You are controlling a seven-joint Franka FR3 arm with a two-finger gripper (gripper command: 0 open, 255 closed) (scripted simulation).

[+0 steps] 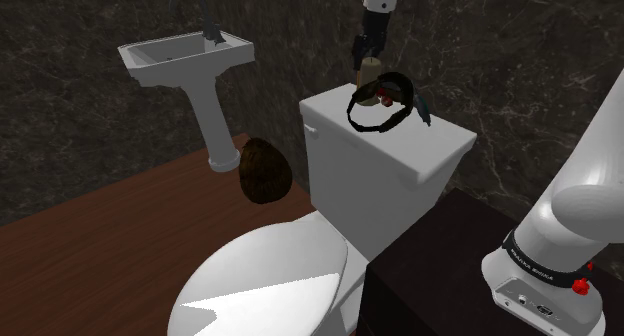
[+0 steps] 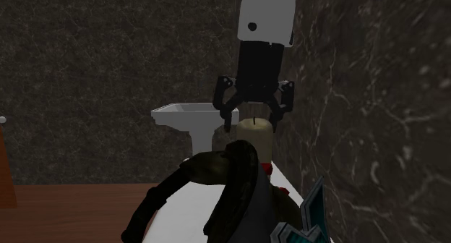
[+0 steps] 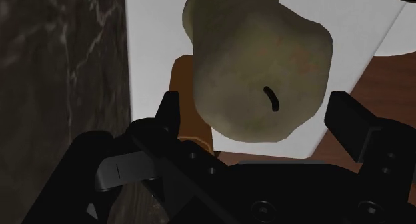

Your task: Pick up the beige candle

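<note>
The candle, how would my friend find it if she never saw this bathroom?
Look for the white toilet tank against the dark stone wall. On its top, beside a black looped thing, the candle stands upright right under the black gripper. It is the only pale beige, stubby cylinder there, with a small dark wick on top.

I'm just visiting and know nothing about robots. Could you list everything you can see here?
Toilet: one, white, tank against the wall.
Candle: one, beige, upright on the tank.
Looped object: one, black, on the tank beside the candle.
Sink: one, white, pedestal type, shoulder view's upper left.
Round object: one, brown, by the sink's pedestal.
Wall: dark, veined.
Floor: reddish-brown.
Arm: one, white.
Gripper: one, black, open around the candle's top.
</note>
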